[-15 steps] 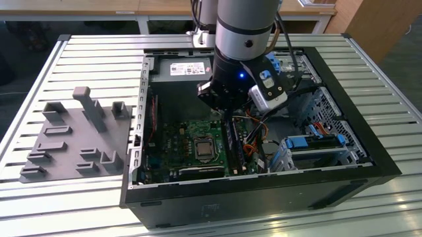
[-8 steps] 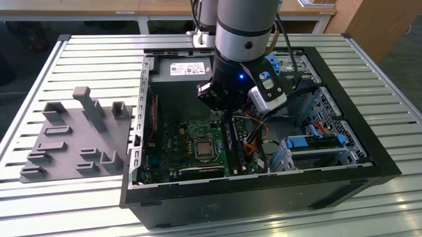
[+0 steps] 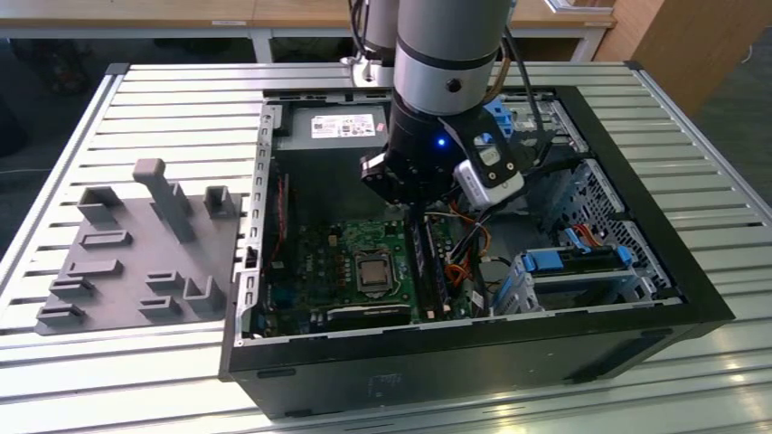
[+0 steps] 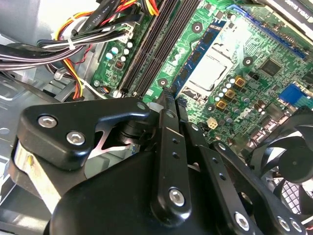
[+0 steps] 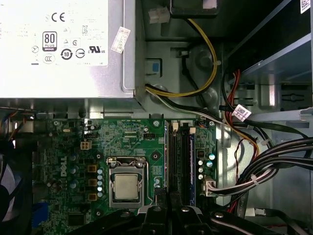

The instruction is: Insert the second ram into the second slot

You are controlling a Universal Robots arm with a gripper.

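Observation:
My gripper (image 3: 415,215) is lowered into the open computer case (image 3: 675,271), right over the memory slots (image 3: 429,271) beside the processor socket (image 3: 372,269). In the second wrist view its two black fingers (image 4: 168,127) stand close together, and the second ram (image 4: 200,56), a thin blue-green strip with dark chips, runs out from between their tips along the black slots (image 4: 151,44). It stands on edge. I cannot tell whether it is seated in a slot. In the first wrist view the gripper (image 5: 167,197) sits over the slots (image 5: 172,161).
Another blue strip (image 5: 191,166) stands in the slot farthest from the socket. Bundled cables (image 5: 264,161) lie beside the slots, and a fan (image 4: 288,161) is near. A grey fixture (image 3: 133,262) rests on the slatted table at the exterior view's left.

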